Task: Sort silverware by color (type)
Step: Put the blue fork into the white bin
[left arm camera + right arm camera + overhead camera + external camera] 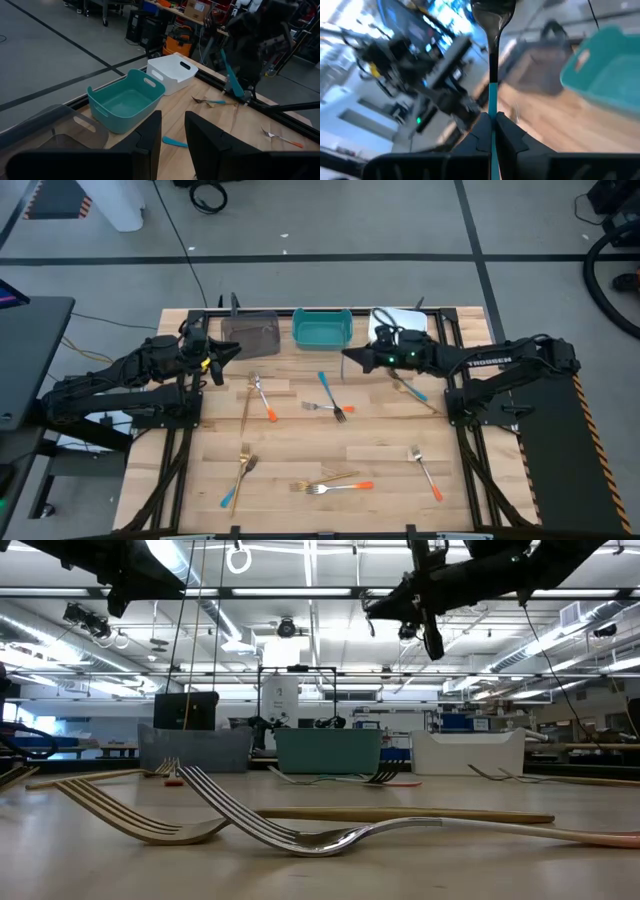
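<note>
Wooden table has forks all over it, with three bins along the far edge. Up high, the right gripper pinches a teal-handled spoon and holds it near the teal bin. It grips only the thin handle, so the spoon could slip or swing and fall on the wood, or drop into the white bin beside it. Near the brown bin, the left gripper waits with its fingers apart and holds nothing

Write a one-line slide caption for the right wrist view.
Right gripper holds a teal-handled spoon by its handle, jaws shut on it, near the teal bin.
</note>
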Controlling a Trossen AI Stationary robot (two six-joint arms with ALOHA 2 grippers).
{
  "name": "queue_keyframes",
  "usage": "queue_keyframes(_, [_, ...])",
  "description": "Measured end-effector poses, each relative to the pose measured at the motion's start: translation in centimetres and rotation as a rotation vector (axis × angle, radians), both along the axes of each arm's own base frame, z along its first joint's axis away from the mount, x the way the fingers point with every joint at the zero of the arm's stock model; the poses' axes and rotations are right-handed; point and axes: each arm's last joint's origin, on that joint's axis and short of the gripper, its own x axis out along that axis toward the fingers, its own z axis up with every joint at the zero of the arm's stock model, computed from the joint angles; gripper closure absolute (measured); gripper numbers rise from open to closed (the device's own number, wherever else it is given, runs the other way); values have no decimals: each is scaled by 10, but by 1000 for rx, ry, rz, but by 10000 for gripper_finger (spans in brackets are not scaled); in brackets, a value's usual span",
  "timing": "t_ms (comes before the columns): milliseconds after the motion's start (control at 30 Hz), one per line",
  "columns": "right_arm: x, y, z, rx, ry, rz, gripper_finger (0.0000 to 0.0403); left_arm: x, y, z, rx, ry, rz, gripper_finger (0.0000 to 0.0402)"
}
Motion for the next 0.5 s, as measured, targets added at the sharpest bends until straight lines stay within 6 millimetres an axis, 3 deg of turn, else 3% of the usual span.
queue_keyframes(500, [-5, -18, 24, -158, -212, -97, 392, 0, 0, -2, -4, 20, 0, 308])
